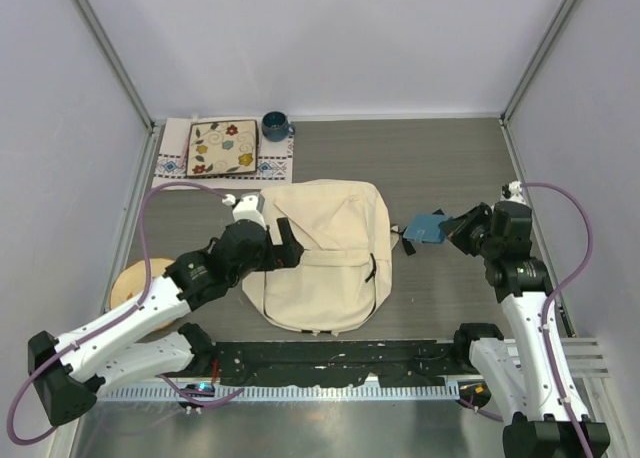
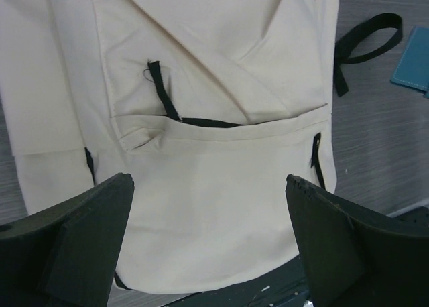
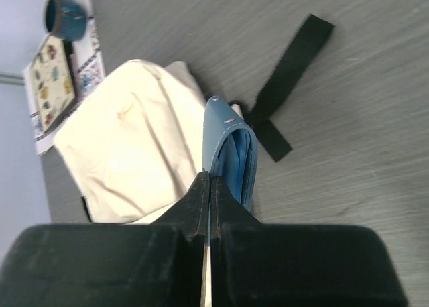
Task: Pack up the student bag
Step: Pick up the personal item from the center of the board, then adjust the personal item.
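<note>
Left end effector (image 2: 209,183) gapes over the student bag (image 1: 330,268); right end effector (image 3: 208,181) pinches a blue wallet (image 3: 229,146) beside it.

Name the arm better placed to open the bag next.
Left, probably: the left fingers, open, hang over the student bag near a zipper pull; the right fingers are shut on the blue wallet.

No text, label, number or sign can be read, neither on the student bag (image 1: 325,263) nor on the blue wallet (image 1: 428,226).
</note>
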You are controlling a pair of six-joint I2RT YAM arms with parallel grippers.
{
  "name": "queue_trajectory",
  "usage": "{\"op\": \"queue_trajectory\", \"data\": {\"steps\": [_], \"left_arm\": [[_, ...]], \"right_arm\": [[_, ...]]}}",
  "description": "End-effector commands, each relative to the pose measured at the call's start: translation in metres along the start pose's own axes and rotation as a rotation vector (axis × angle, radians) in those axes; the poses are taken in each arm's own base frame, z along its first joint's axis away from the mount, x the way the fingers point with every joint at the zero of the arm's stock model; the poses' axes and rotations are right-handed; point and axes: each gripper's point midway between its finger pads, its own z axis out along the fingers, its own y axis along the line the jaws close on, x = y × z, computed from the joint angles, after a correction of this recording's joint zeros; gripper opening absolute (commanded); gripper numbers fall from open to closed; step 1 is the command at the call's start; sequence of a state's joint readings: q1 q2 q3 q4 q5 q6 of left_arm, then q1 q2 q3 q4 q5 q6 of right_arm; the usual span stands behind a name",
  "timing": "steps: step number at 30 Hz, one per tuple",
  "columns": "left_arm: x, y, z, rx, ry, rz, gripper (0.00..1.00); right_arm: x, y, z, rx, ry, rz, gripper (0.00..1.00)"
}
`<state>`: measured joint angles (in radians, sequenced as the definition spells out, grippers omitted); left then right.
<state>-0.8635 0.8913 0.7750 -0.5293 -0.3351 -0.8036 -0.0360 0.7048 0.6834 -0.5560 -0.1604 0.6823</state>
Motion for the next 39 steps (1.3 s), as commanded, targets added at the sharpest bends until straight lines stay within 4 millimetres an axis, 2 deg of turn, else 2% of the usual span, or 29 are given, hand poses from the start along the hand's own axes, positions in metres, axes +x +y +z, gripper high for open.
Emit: {"op": "queue_trajectory", "data": {"steps": [1,4,6,8,10,11,12,13,15,16,18,19,20,22,23,25,26,27,32,39], "left_arm": [[-0.031,-0.046,-0.004,0.165,-0.073,-0.086,1.0],[-0.038,-0.064,0.001,0.233,-0.089,-0.181,1.0],[-0.04,-0.084,0.005,0.319,-0.089,-0.296,1.0],[-0.046,-0.104,0.008,0.411,-0.089,-0.405,1.0],[-0.045,-0.114,0.012,0.456,-0.085,-0.459,1.0],[-0.05,-0.122,0.012,0.486,-0.101,-0.492,1.0],[-0.047,-0.126,0.019,0.478,-0.096,-0.496,1.0],[-0.044,-0.134,0.017,0.489,-0.095,-0.496,1.0],[-0.048,-0.146,0.024,0.493,-0.124,-0.512,1.0],[-0.044,-0.155,0.024,0.508,-0.121,-0.511,0.99],[-0.051,-0.166,0.024,0.526,-0.161,-0.536,1.0],[-0.042,-0.171,0.031,0.522,-0.149,-0.533,1.0],[-0.046,-0.177,0.03,0.544,-0.17,-0.557,1.0],[-0.039,-0.18,0.04,0.529,-0.186,-0.58,1.0],[-0.045,-0.187,0.039,0.55,-0.209,-0.595,1.0],[-0.039,-0.191,0.049,0.524,-0.224,-0.596,1.0],[-0.046,-0.198,0.048,0.544,-0.245,-0.612,1.0],[-0.047,-0.2,0.05,0.546,-0.258,-0.62,1.0],[-0.053,-0.209,0.064,0.543,-0.314,-0.655,0.99],[-0.053,-0.224,0.076,0.558,-0.313,-0.656,0.94]], "right_arm": [[-0.017,0.052,-0.024,-0.216,-0.027,-0.018,0.01],[-0.017,0.068,-0.029,-0.299,-0.019,0.028,0.01],[-0.017,0.076,-0.03,-0.35,-0.02,0.075,0.01],[-0.016,0.082,-0.033,-0.389,-0.019,0.1,0.01],[-0.016,0.085,-0.033,-0.414,-0.019,0.135,0.01],[-0.017,0.087,-0.035,-0.424,-0.024,0.142,0.01],[-0.017,0.088,-0.034,-0.432,-0.029,0.149,0.01],[-0.017,0.089,-0.034,-0.438,-0.026,0.164,0.01],[-0.016,0.093,-0.034,-0.462,-0.022,0.177,0.01],[-0.016,0.094,-0.035,-0.468,-0.017,0.194,0.01],[-0.016,0.097,-0.036,-0.482,-0.022,0.202,0.01],[-0.016,0.097,-0.035,-0.483,-0.018,0.21,0.01],[-0.016,0.1,-0.037,-0.493,-0.015,0.222,0.01],[-0.016,0.101,-0.037,-0.503,-0.016,0.231,0.01],[-0.013,0.102,-0.036,-0.505,-0.006,0.24,0.01],[-0.014,0.103,-0.037,-0.511,-0.009,0.242,0.01],[-0.014,0.102,-0.035,-0.509,-0.01,0.249,0.01],[-0.008,0.107,-0.037,-0.524,0.01,0.243,0.01],[-0.003,0.11,-0.04,-0.534,0.024,0.24,0.01],[0.0,0.112,-0.043,-0.538,0.04,0.231,0.01]]}}
